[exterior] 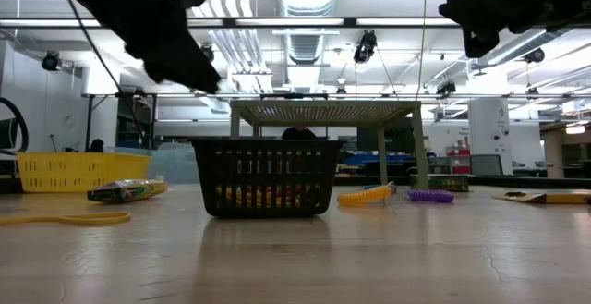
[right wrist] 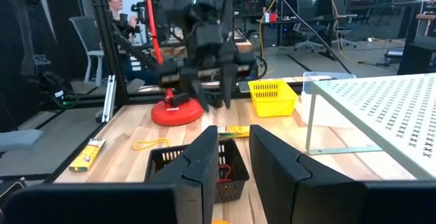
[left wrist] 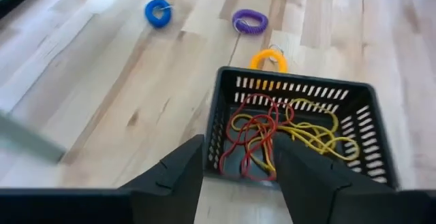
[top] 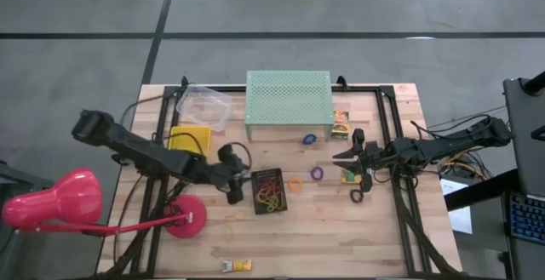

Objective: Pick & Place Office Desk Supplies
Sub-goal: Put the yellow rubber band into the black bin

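Tangled red and yellow rubber bands point(left wrist: 272, 139) in the black basket point(left wrist: 300, 94), too knotted to count. Print on the yellow-orange box point(top: 341, 123) beside the green stand point(top: 288, 101) too small to read. Left tool point(exterior: 199, 73) cut off by the low view's top edge

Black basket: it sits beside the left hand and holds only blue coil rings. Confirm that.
Not quite. The black basket does sit by the left hand, but the left wrist view shows red and yellow rubber bands inside it, not blue rings. The blue ring lies on the table.
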